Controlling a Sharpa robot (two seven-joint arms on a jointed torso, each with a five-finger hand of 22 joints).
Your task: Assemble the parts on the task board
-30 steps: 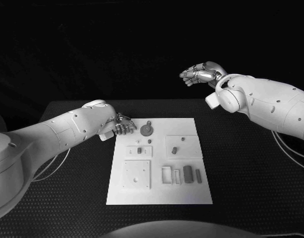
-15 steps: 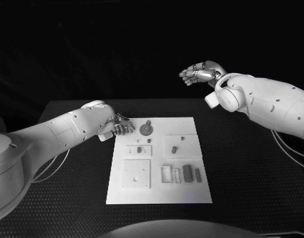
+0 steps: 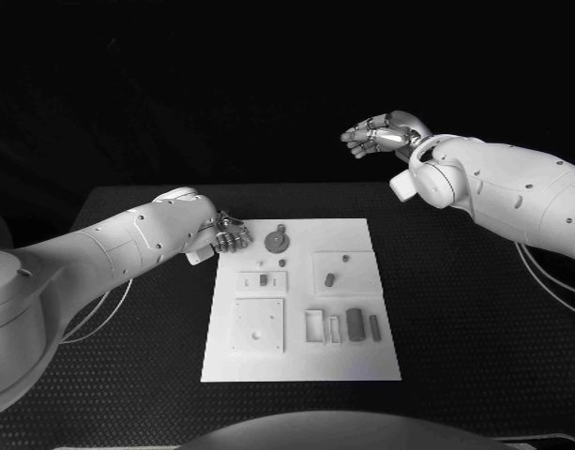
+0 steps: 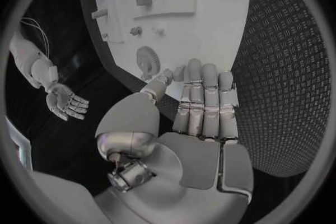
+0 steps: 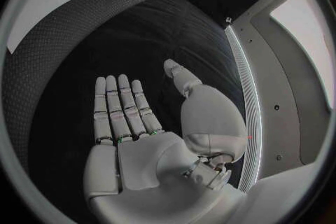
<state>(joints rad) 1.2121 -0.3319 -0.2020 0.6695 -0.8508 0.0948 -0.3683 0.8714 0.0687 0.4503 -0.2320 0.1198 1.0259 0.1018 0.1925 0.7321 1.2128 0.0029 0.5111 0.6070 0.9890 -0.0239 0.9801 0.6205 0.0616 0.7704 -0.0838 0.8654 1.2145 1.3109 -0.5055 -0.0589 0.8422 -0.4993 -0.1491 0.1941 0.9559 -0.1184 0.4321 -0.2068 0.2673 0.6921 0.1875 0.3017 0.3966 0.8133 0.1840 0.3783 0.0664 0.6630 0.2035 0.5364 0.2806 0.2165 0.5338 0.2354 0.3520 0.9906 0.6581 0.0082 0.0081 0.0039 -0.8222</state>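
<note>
My left hand point(image 3: 229, 236) rests at the far left corner of the task board point(image 3: 301, 366), fingers flat, side by side and holding nothing, just beside the round gear-like part point(image 3: 277, 244) that lies on the white plate. My right hand point(image 3: 379, 137) hangs well above the table, palm spread and empty. To take the gear cleanly I judge I should slide inward until thumb and fingertips point(image 4: 203, 70) bracket its rim, then close gently.
</note>
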